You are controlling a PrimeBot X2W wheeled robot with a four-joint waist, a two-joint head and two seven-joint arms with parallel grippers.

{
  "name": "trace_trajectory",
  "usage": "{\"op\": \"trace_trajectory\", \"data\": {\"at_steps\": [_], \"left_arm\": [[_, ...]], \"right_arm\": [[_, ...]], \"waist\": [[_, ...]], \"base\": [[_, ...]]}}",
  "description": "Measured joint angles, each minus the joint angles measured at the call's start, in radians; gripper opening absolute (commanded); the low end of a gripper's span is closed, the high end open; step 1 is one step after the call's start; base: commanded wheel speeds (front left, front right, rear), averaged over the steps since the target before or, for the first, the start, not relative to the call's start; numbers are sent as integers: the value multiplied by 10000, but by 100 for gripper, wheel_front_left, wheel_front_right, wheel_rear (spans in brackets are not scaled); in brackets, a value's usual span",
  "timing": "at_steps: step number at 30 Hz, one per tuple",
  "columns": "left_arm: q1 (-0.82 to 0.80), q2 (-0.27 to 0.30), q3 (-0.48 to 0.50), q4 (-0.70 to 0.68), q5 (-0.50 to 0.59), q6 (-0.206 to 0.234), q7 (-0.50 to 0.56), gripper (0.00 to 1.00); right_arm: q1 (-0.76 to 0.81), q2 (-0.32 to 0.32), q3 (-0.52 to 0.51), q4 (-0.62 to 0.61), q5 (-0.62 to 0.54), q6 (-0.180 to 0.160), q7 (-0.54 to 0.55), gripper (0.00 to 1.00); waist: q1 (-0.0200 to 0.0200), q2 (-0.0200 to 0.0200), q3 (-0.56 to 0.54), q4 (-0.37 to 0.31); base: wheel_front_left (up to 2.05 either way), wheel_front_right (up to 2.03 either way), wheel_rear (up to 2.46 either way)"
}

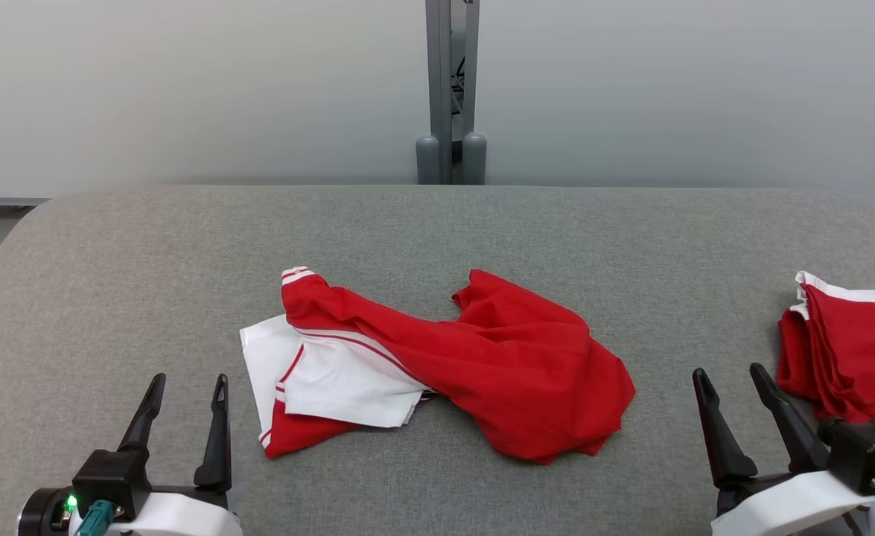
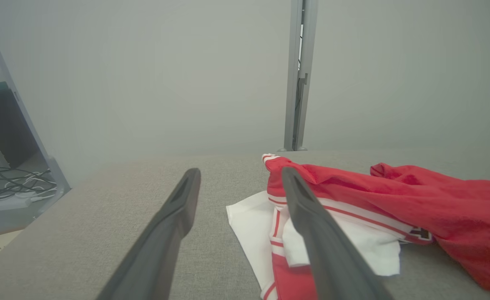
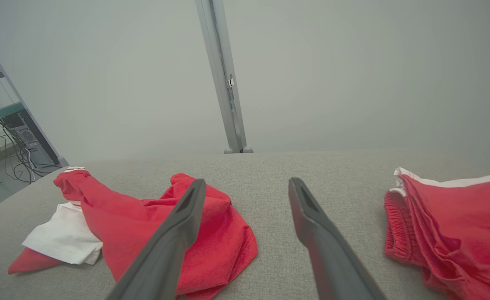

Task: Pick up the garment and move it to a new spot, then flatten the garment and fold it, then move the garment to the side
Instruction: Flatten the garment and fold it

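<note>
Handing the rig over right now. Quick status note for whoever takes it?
Tools: left tool open and empty, at the near left of the table; right tool open and empty, at the near right.
Things: the red and white garment lies crumpled mid-table between the tools, touched by neither. A second red garment sits at the table's right edge, beside the right tool.
Done: nothing evident on the crumpled one.
Left: pick up, relocate, flatten, fold, move aside.
</note>
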Motion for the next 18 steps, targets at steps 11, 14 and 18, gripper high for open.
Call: {"op": "trace_trajectory", "data": {"at_steps": [11, 14, 18], "left_arm": [[-374, -372, 230, -96, 155, -84, 0, 100], [-422, -556, 284, -173, 205, -94, 0, 100], [-559, -715, 399, -226, 345, -173, 0, 100]], "right_arm": [[32, -173, 309, 941, -646, 2, 362, 100], [22, -299, 470, 1630, -541, 4, 362, 100], [-194, -600, 694, 2715, -537, 0, 290, 100]], "waist": [[0, 0, 174, 780], [0, 0, 264, 1116], [0, 0, 404, 1553]], "base": [[0, 0, 0], [0, 0, 0], [0, 0, 0]]}}
